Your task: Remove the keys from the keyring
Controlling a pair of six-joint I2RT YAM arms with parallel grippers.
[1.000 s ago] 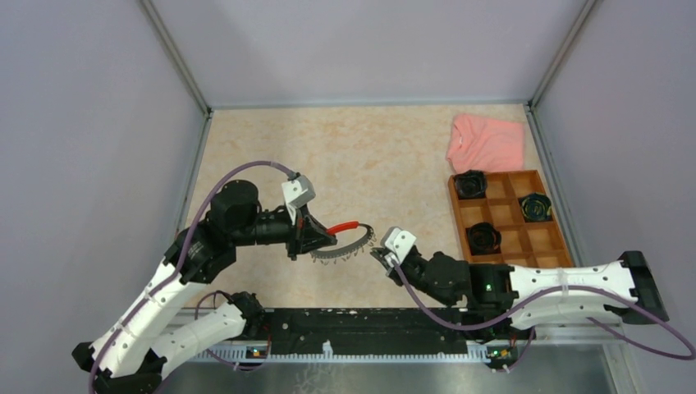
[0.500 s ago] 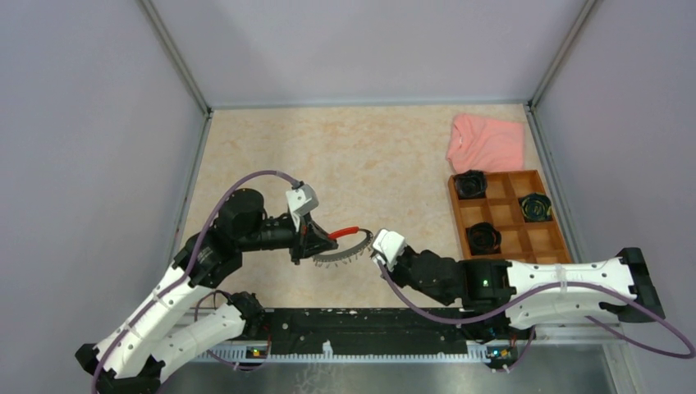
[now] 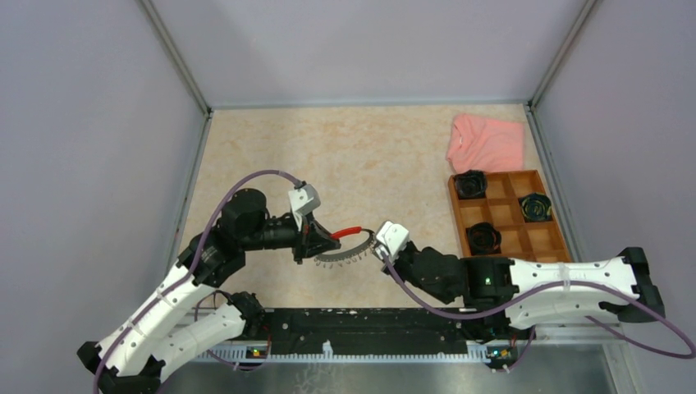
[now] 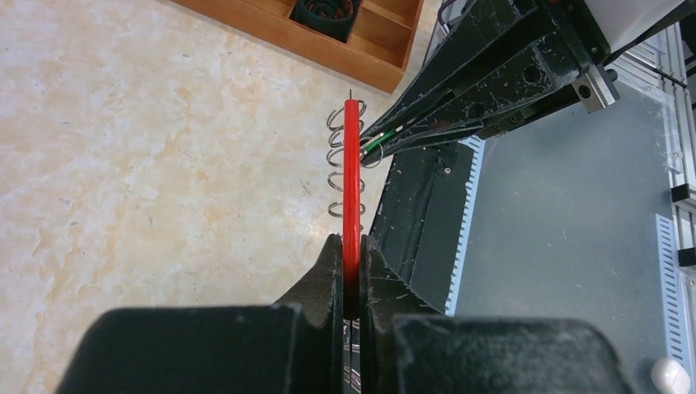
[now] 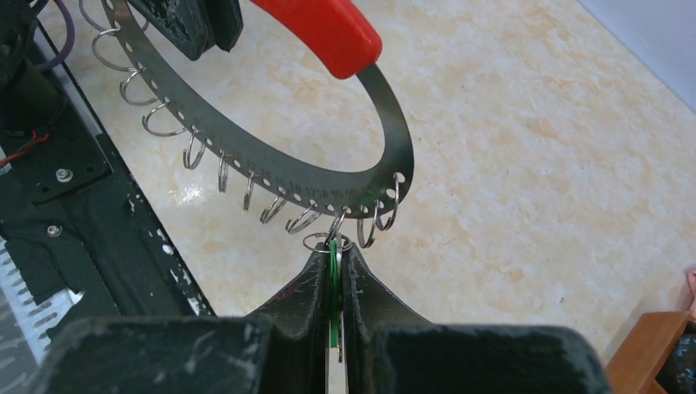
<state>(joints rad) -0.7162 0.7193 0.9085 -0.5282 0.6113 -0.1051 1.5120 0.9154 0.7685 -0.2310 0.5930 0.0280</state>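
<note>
The keyring (image 3: 349, 246) is a thin grey hoop with a red sleeve (image 3: 345, 231) and several small wire rings along its edge, held above the table. My left gripper (image 3: 326, 239) is shut on the red sleeve (image 4: 351, 180). My right gripper (image 3: 377, 248) is shut on the green-headed key (image 5: 334, 271), which still hangs from a small ring on the grey band (image 5: 271, 172). In the left wrist view the green key (image 4: 376, 144) shows between the right fingers (image 4: 460, 123). Other keys are not visible.
A wooden compartment tray (image 3: 542, 238) at the right holds black coiled bundles (image 3: 483, 238). A pink cloth (image 3: 486, 141) lies at the back right. A black rail (image 3: 369, 328) runs along the near table edge.
The left gripper lowered the keyring slightly, and the right gripper stayed almost still at the hoop's end, where it still grips the green key.
</note>
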